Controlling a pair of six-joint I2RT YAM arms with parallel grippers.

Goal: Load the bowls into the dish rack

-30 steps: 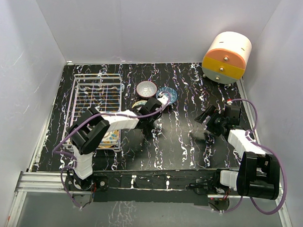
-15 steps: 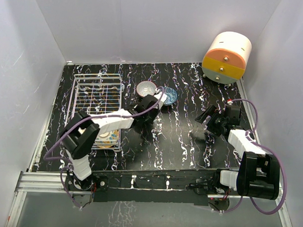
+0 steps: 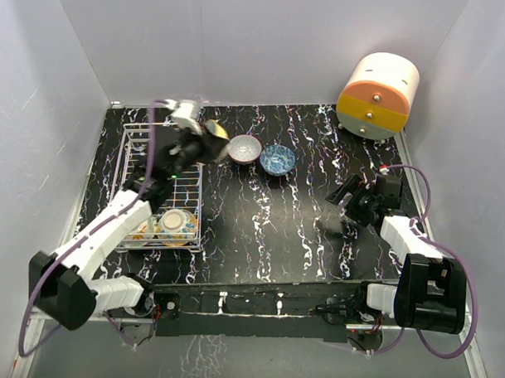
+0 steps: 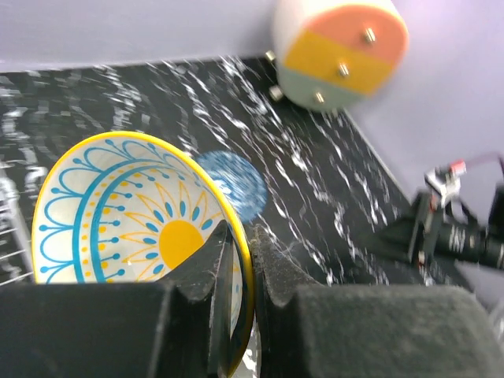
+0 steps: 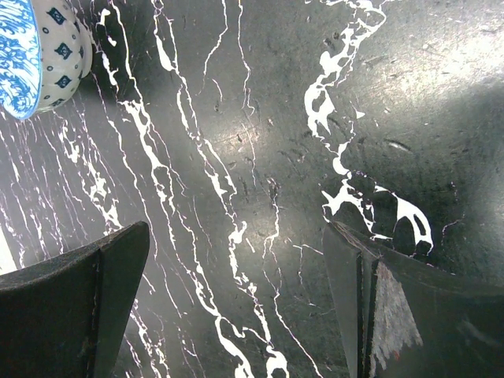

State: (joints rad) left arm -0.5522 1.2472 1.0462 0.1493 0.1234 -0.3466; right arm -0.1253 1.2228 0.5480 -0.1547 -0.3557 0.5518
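My left gripper [image 3: 209, 144] is shut on the rim of a yellow-rimmed bowl [image 4: 130, 213] with a blue and yellow sun pattern. It holds the bowl tilted in the air by the far right corner of the white wire dish rack [image 3: 133, 164]. Two patterned bowls [image 3: 177, 223] lie in the rack's near end. A grey bowl [image 3: 244, 149] and a blue bowl [image 3: 278, 159] sit on the table right of the rack. The blue bowl also shows in the left wrist view [image 4: 234, 184] and the right wrist view [image 5: 27, 55]. My right gripper [image 3: 345, 200] is open and empty, low over the table [image 5: 244, 291].
The big cream, orange and yellow drum [image 3: 378, 95] stands at the far right corner. Pale walls close in the black marbled table [image 3: 284, 232] on three sides. A metal rail [image 3: 257, 305] runs along the near edge.
My left arm has lifted the yellow-rimmed bowl from the table near the other two bowls and swung it up and left, to the rack's far right corner. The right arm has not moved.
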